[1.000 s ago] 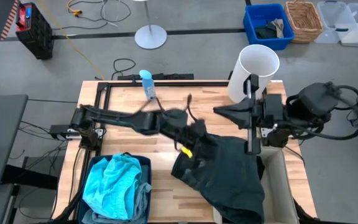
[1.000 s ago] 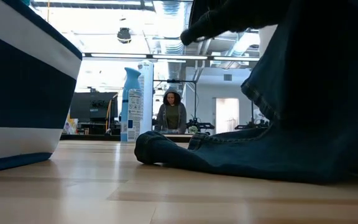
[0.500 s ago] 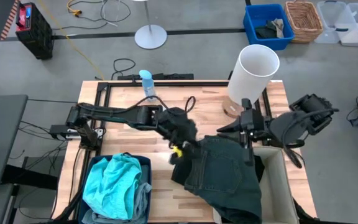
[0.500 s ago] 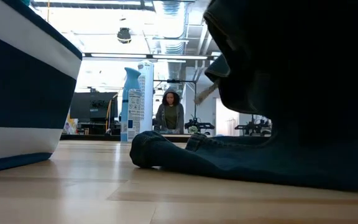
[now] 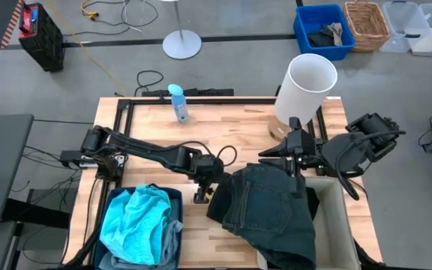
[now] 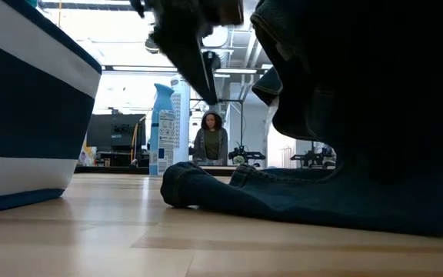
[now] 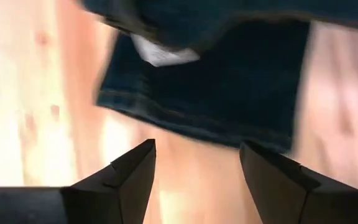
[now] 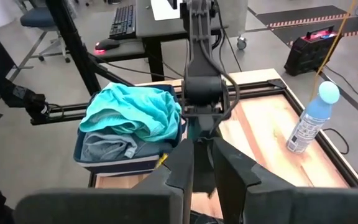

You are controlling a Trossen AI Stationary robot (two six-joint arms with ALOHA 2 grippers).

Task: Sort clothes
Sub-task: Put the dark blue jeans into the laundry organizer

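The dark teal-black denim garment (image 5: 265,210) lies bunched at the table's near right; the low view shows it too (image 6: 321,192). My right gripper (image 5: 294,166) is shut on its raised far part. My left gripper (image 5: 203,193) is open and empty, just left of the denim's left edge (image 7: 191,118) and above the bare wood. The turquoise garment (image 5: 135,221) lies on the pale blue one (image 5: 172,231) in the navy bin (image 5: 177,196). I cannot make out the black garment. My right gripper pinches the denim garment's raised far part (image 5: 277,172) between its two fingers, coming from the table's right side and slanting down. The garment hangs from the fingers, and its lower part (image 6: 206,185) rests on the table. In the right wrist view the fingers (image 8: 182,168) hide the place of contact.
A white cylinder (image 5: 307,86) and a spray bottle (image 5: 177,102) stand at the table's far side. A white bin (image 5: 332,225) is at the near right. Off the table are a blue crate (image 5: 321,30) and a wicker basket (image 5: 367,24). A person (image 6: 211,142) stands in the room beyond.
My left gripper has come away from the denim garment and gone down toward the table's near-left. The garment's left part still lies on the table. My right gripper has sunk a little and still holds the far part.
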